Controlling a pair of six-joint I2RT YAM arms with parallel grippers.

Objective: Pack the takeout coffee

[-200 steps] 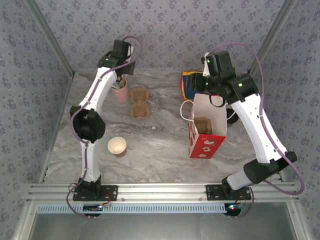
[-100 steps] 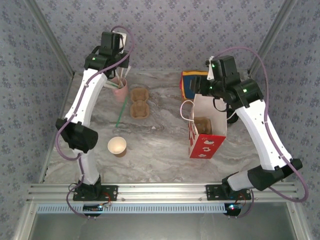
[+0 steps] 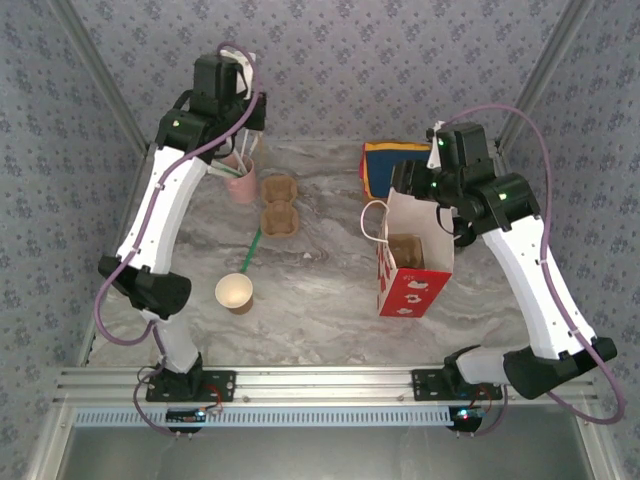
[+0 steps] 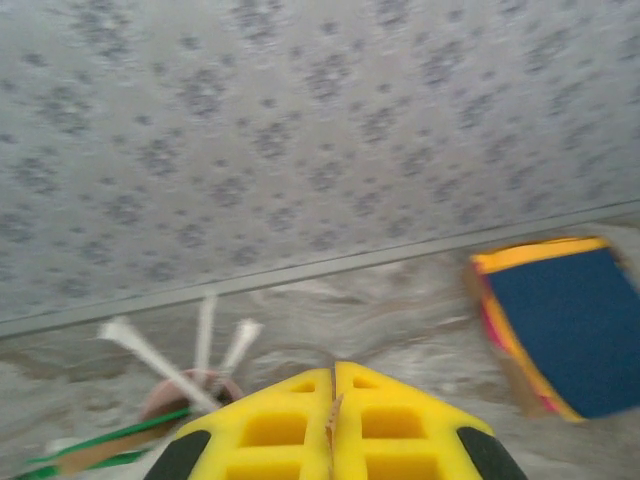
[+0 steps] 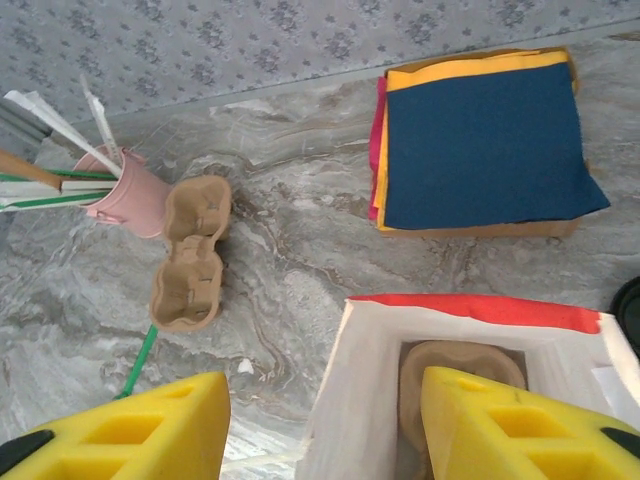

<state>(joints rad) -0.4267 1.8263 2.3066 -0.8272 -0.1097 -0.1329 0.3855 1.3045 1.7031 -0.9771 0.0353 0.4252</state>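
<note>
two arms up, and the work is on my right side. right gripper hangs over the left edge of the paper bag, jaws about half apart with nothing between them. left gripper is pressed fully together, up near the back wall by the pink cup.

the takeout coffee: i take that black curved sliver just off the bag's right side for its lid, though the frame edge cuts it.

to do this well i'd clear the bag's rim first and swing right. then take the cup on its paper wall below the lid, keep it upright, and lower it onto the brown carrier on the bag's floor.

from above i get the layout: lidless cup, green straw lying just beside it. my right forearm lies across the coffee's corner there, so the wrist camera is my guide.
</note>
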